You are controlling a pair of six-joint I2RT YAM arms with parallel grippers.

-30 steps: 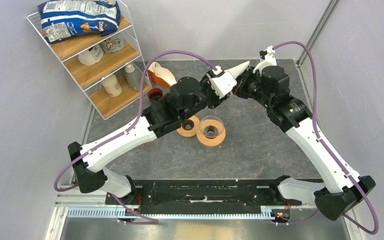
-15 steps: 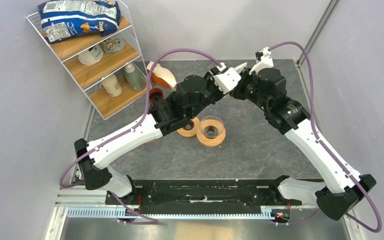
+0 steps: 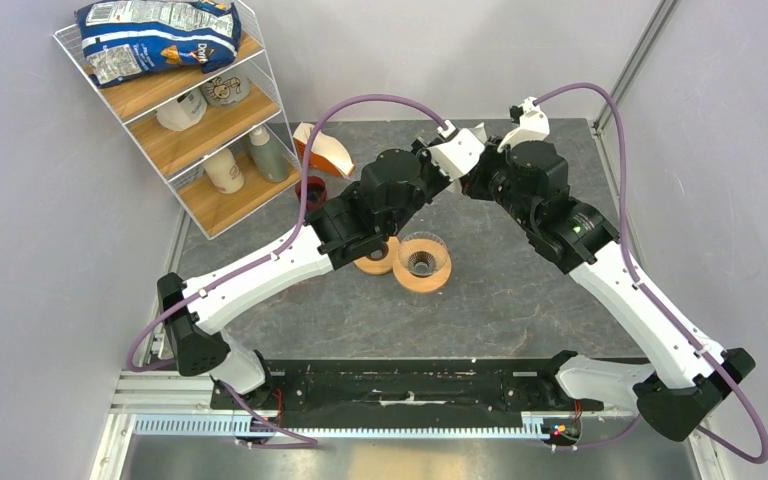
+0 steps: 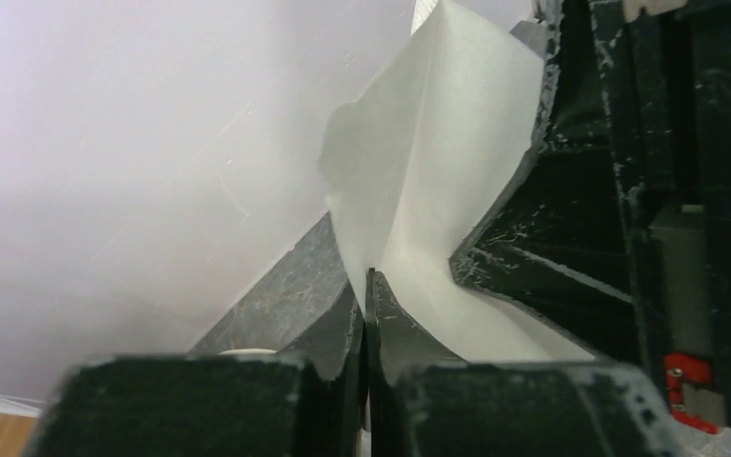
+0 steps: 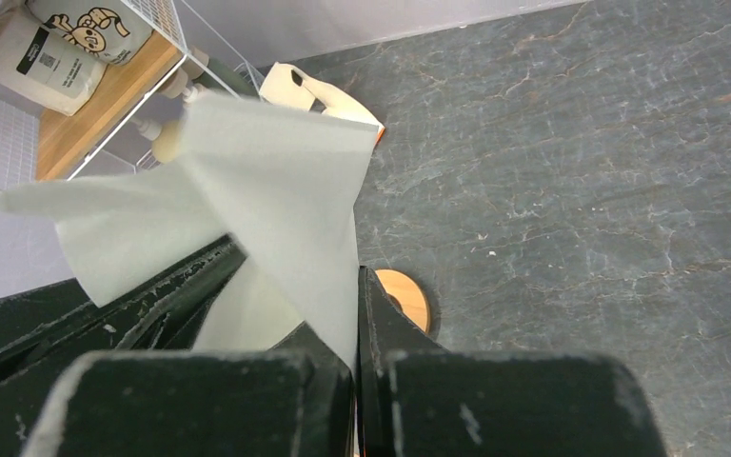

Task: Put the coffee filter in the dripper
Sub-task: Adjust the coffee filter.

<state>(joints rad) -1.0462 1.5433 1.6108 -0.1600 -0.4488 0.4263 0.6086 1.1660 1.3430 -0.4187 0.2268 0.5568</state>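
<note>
Two sets of fingers share one sheet. Left gripper (image 4: 368, 286): fingers pressed together, pinching a lower edge of the coffee filter (image 4: 419, 171). Right gripper (image 5: 357, 281): fingers likewise closed tight on the same paper, which fans out above them.

Judgement: the double hold is probably for spreading the flat cone open or passing it across, since a limp filter will not seat well folded.

Filter is in the air over the far middle of the surface (image 3: 520, 300), well apart from the dripper (image 3: 421, 262), which stands upright nearer the bases with nothing in it.

Surroundings: wire shelf rack (image 3: 190, 150), orange-and-white filter packet (image 3: 325, 150), then a bare wooden ring (image 3: 380, 262) touching the dripper's collar. The left forearm overhangs that ring and crowds the dripper's left side.
</note>
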